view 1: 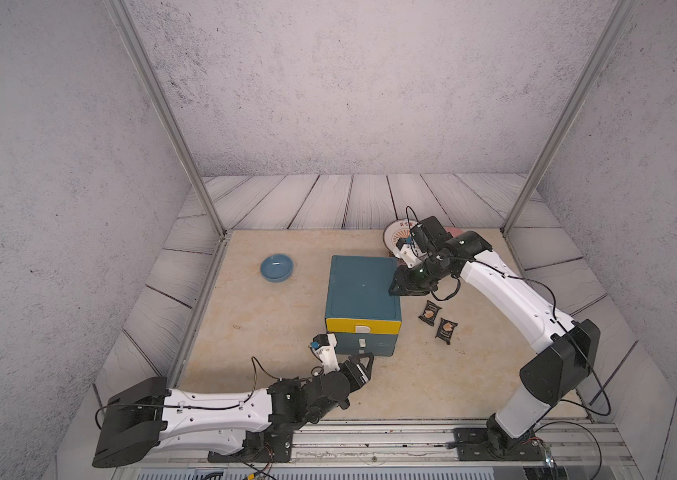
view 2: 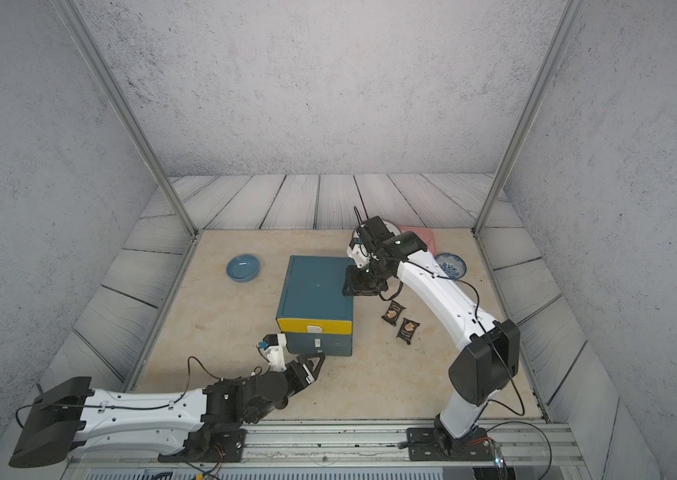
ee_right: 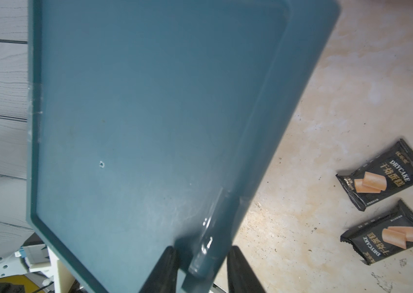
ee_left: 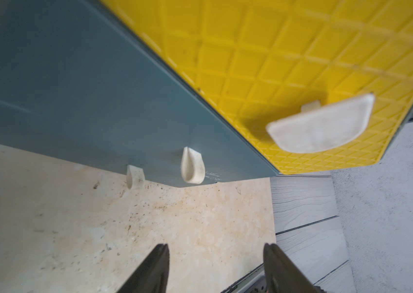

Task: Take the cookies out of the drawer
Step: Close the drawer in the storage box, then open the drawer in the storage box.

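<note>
Right wrist view cuts my right gripper (ee_right: 200, 250) off at the frame edge. Its two black fingers stand part way apart astride the raised rim of the teal-blue plastic drawer cabinet (ee_right: 149, 114), and I cannot tell whether they actually pinch it. Both top views hide much of the round printed plate (view 1: 392, 237) behind that arm, and its lettering is too small to read. I cannot identify the pink flat object (view 2: 430, 239) beside it.

I can read "DRYCAKE" (with Chinese characters alongside) on the two black rectangular cookie packets (ee_right: 382, 175) (ee_right: 390, 233), each printed with tan biscuits. They lie on the beige tabletop (view 1: 270, 332) just beside the cabinet's right side, outside the drawers.

The yellow upper drawer front (ee_left: 276, 63) and the teal lower drawer front (ee_left: 73, 88) look pushed in, so their contents are hidden from me. My left gripper (ee_left: 216, 246) hovers before the lower drawer, fingers spread wide with only tabletop between them. The shallow blue ceramic bowl (view 1: 277, 268) shows only its own glaze inside.
</note>
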You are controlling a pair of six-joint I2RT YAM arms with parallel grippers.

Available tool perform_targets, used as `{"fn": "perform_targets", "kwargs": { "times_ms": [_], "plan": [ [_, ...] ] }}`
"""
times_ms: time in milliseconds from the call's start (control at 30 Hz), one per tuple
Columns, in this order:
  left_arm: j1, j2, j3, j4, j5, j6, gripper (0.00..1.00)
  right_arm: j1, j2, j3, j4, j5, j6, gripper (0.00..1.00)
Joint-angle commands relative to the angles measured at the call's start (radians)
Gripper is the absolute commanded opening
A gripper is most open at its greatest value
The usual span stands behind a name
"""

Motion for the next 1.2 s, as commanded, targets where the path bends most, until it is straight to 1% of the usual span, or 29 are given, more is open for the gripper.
{"fn": "perform_targets", "kwargs": {
  "times_ms": [0, 167, 267, 467, 600, 700, 833, 933, 1033, 1100, 1167],
  "plan": [
    [-0.004, 0.026, -0.033, 0.146, -0.072, -0.047, 0.64, 0.021, 0.074, -0.065, -0.092, 0.030, -0.034, 0.36],
    [-0.004, 0.037, -0.047, 0.140, -0.151, -0.082, 0.63, 0.021, 0.069, -0.079, -0.084, 0.032, -0.029, 0.36],
    [-0.004, 0.051, -0.067, 0.177, -0.182, -0.102, 0.62, 0.022, 0.069, -0.081, -0.081, 0.031, -0.028, 0.36],
    [-0.003, 0.112, -0.064, 0.216, -0.190, -0.136, 0.60, 0.020, 0.076, -0.082, -0.075, 0.027, -0.025, 0.36],
    [-0.001, 0.148, -0.054, 0.258, -0.212, -0.121, 0.60, 0.021, 0.076, -0.087, -0.073, 0.025, -0.024, 0.36],
    [0.013, 0.163, -0.030, 0.232, -0.205, -0.112, 0.59, 0.021, 0.074, -0.093, -0.073, 0.027, -0.026, 0.35],
    [0.048, 0.196, -0.019, 0.274, -0.182, -0.083, 0.57, 0.021, 0.076, -0.094, -0.070, 0.021, -0.028, 0.35],
    [0.079, 0.222, 0.010, 0.272, -0.143, -0.059, 0.57, 0.021, 0.080, -0.096, -0.070, 0.017, -0.030, 0.35],
    [0.097, 0.264, 0.027, 0.300, -0.111, -0.048, 0.52, 0.021, 0.086, -0.096, -0.073, 0.018, -0.035, 0.35],
    [0.099, 0.286, 0.031, 0.306, -0.107, -0.059, 0.51, 0.022, 0.088, -0.095, -0.075, 0.017, -0.038, 0.35],
    [0.100, 0.299, 0.029, 0.318, -0.103, -0.066, 0.45, 0.021, 0.091, -0.094, -0.075, 0.017, -0.039, 0.35]
  ]
}}
